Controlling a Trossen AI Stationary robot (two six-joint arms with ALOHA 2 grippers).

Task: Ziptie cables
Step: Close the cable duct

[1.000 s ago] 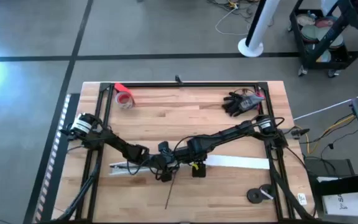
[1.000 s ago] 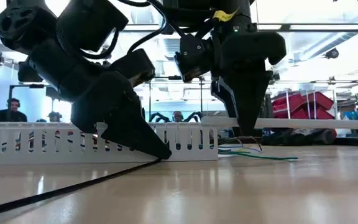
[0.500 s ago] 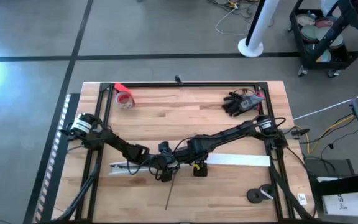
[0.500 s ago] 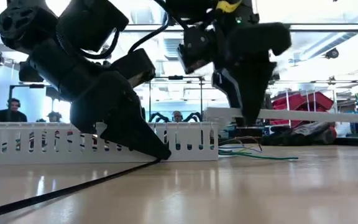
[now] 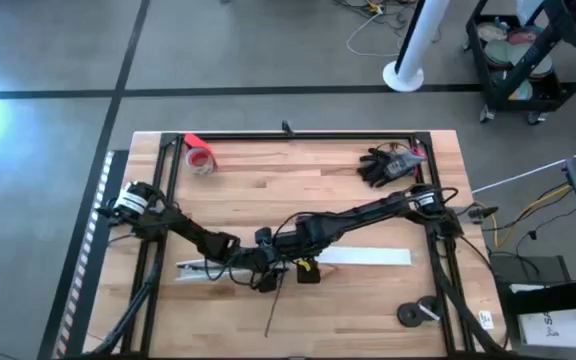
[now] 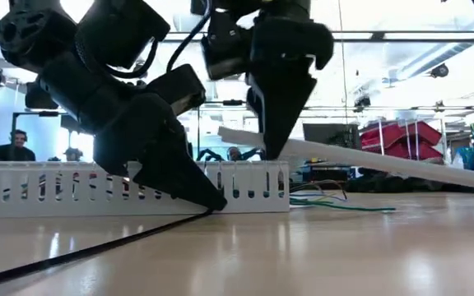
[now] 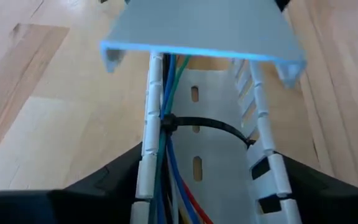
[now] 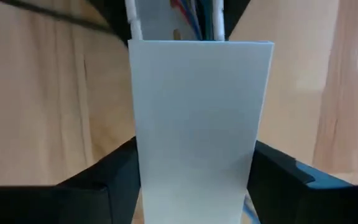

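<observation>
the cables [image 7: 169, 134], blue, green, dark and one red, lie inside the slotted white channel [image 6: 56, 191] near the front middle of the table [image 5: 298, 180], and a black zip tie [image 7: 210, 127] already crosses them and the channel floor. so the tying itself looks done, and the step in hand seems to be fitting the long white cover [image 6: 369, 159] over the channel.

the right gripper [image 5: 306, 264] is clamped on one end of that cover, its fingers on either side of the strip in its wrist view; the lifted end hangs just above the channel's open end while the far end slopes down toward the table. the left gripper [image 5: 258, 270] presses down at the channel, its fingers [image 7: 114, 180] straddling the slotted walls, apparently pinning it in place.

the main risk is misalignment. the cover is long and held only at one end, so a small twist at the wrist could swing the far end off line, and its lips could land on top of the slotted teeth instead of outside them. pushing down then could bend the teeth or skid the channel.

the cables sit close to one wall. a loose loop above the rim could get pinched under the cover.

the two grippers are almost touching, so a lowering move could knock the left one.
</observation>
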